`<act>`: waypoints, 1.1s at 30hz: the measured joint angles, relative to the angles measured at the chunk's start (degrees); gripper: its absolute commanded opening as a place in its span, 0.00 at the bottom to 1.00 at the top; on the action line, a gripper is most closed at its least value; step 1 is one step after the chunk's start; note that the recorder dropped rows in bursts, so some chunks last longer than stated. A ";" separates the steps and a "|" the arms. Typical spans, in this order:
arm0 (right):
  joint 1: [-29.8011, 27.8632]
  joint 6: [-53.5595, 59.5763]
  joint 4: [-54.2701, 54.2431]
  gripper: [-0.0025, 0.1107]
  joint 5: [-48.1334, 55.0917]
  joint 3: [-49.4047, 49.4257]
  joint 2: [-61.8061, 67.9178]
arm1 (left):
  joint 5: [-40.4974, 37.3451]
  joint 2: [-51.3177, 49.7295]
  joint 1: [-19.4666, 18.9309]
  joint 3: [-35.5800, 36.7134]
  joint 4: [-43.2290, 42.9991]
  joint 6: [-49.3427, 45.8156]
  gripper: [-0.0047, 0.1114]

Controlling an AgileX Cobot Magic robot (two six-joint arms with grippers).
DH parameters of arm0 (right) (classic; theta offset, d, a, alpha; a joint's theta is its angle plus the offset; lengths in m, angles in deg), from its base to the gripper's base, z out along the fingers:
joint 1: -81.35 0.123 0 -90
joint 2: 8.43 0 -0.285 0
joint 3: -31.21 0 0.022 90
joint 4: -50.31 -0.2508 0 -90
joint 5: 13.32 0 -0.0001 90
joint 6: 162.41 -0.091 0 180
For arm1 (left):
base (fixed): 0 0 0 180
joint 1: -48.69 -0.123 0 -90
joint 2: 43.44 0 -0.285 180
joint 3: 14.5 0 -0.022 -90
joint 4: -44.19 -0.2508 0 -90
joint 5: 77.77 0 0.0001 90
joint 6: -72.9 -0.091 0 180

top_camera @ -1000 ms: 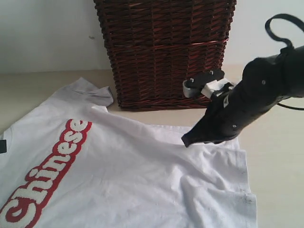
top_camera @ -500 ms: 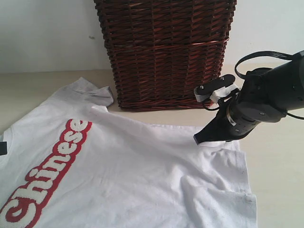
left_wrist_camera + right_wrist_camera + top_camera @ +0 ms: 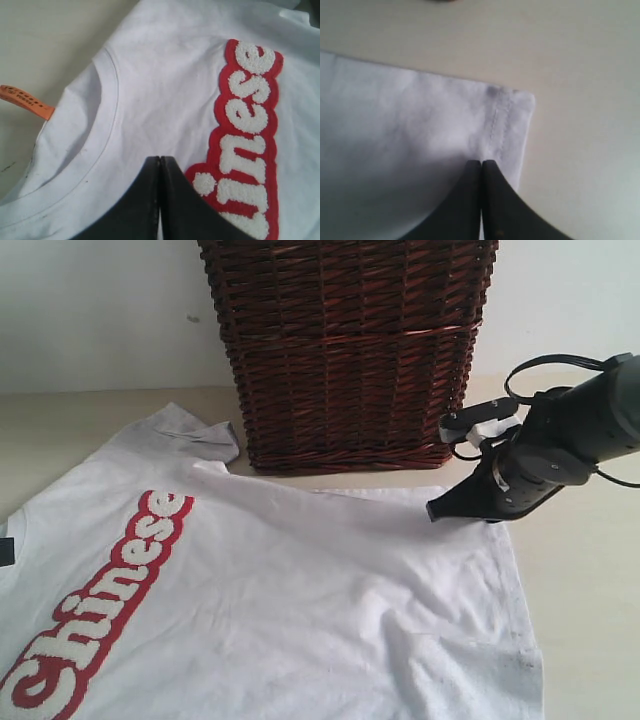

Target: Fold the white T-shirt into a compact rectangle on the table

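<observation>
Poised shut at opposite ends of the shirt's [image 3: 280, 600] long axis on the worktop [image 3: 590, 630]: right hand [image 3: 480, 162] over the hem corner [image 3: 517, 107], left hand [image 3: 159, 159] beside the collar [image 3: 109, 100].

White T-shirt [image 3: 300, 610] flat on table [image 3: 590, 620]; right hand [image 3: 437, 510] at corner; basket [image 3: 350, 350] behind.
</observation>
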 measured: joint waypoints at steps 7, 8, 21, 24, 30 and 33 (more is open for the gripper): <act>-0.85 3.85 -1.52 0.02 1.73 -8.30 5.23 | 0.24 0.00 0.00 0.00 0.00 0.00 0.04; -0.85 5.17 -2.70 0.02 2.35 -8.99 5.54 | 0.24 0.00 0.00 0.00 0.00 0.00 0.04; -0.26 24.45 -20.96 0.02 5.87 1.08 -14.53 | -9.99 -14.90 8.16 -27.27 -2.38 -0.67 0.04; -0.26 24.68 -21.59 0.02 0.04 7.27 -19.12 | -18.41 -30.33 8.25 -42.31 -2.38 -3.06 0.04; -0.26 25.05 -21.35 0.02 -5.78 8.82 -19.70 | -27.82 -50.77 8.38 -62.28 -1.03 -5.60 0.04; -0.26 25.85 -21.13 0.02 -6.09 8.82 -19.70 | -30.65 -57.58 8.38 -71.00 -0.16 -5.18 0.04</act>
